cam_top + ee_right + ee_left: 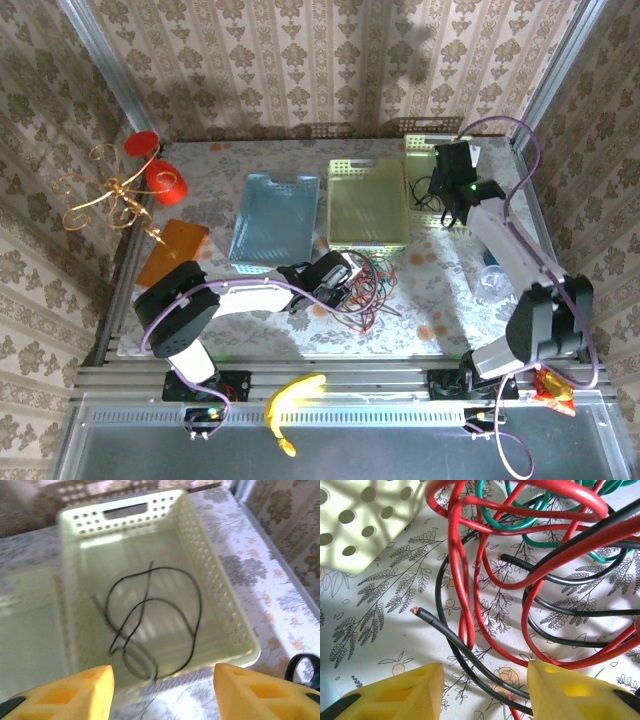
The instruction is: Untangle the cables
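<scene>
**Left to right.** Your left gripper [485, 691] stood partly open and gripped nothing, its jaws set astride the near edge of the tangle [368, 292]. The tangle lay on the table [440, 290] at 3 o'clock from that gripper, just beside a corner of the perforated tray [355, 525]. The red cable [465, 580] looped across the green cable [520, 526] and the black cable [445, 633]. The black cable's bare copper end [415, 611] pointed toward 10 o'clock, clear of the loops.

The step in hand appeared to be freeing that black length. You would have done best to close on it alone, near its end, and to draw it slowly toward 9 o'clock so that no red loop rode along.

At the table's 2 o'clock, your right gripper [162, 692] hung open and empty over the cream basket [220, 595]. A separate black wire [199, 605] lay coiled inside it.
</scene>
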